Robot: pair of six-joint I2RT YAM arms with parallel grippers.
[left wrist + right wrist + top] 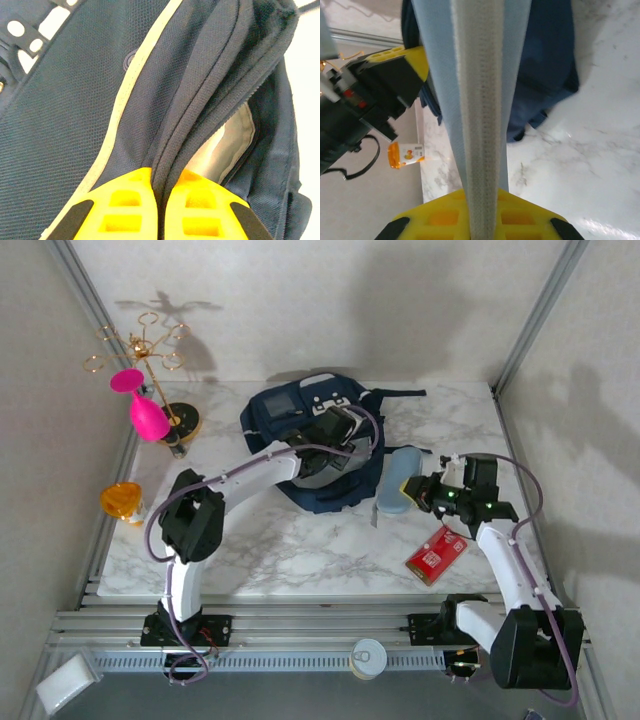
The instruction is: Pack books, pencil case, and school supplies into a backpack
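Left gripper [159,200] is clamped tight on the backpack [65,125]. Its yellow fingers [125,205] pinch the piped rim of the opening, and pale lining shows just right of the pinch. Right gripper [482,212] is closed on the near end of the pencil case [480,75], held edge-on with the seam toward the wrist camera.

Top view: the pencil case [395,480] sits just beside the backpack's right side, between it and the right gripper. The backpack is at far centre of the table [300,555], a white marble top with grey veining. The red pack [436,554] lies flat at near right, close to the right forearm. An orange cup [120,502] is at the left edge, and a pink glass [145,412] and gold wire rack [150,345] are far left. Aluminium rails run along the near edge, with pale walls around.
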